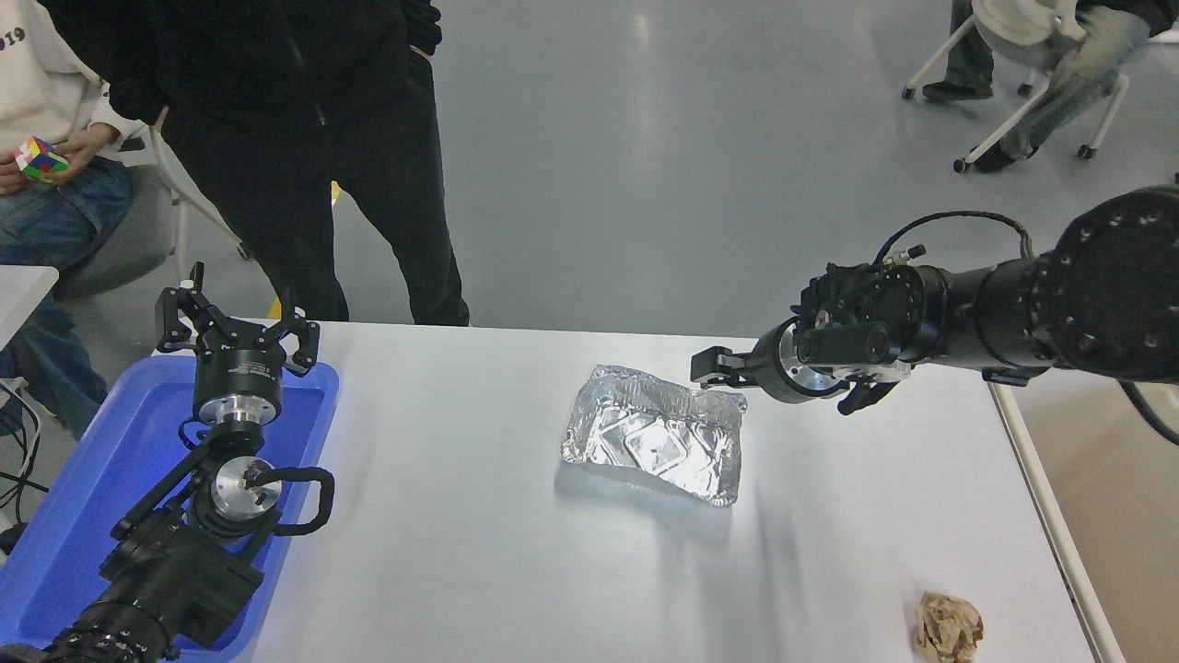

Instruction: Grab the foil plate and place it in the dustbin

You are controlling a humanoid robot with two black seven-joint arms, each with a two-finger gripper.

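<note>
Right hand (707,366), fingers apart, hovers by foil plate (654,435); paper ball (949,628) well apart.

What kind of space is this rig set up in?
Likely an indoor lab or demo room: smooth grey floor, a wheeled chair, people around a white table with a foil plate laid out.

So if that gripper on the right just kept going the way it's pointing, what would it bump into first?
Probably the foil plate. The right gripper points mostly down at the table, its tip just at the plate's far right corner. From this single view its height is unclear, so it might instead come down just past the rim.
</note>
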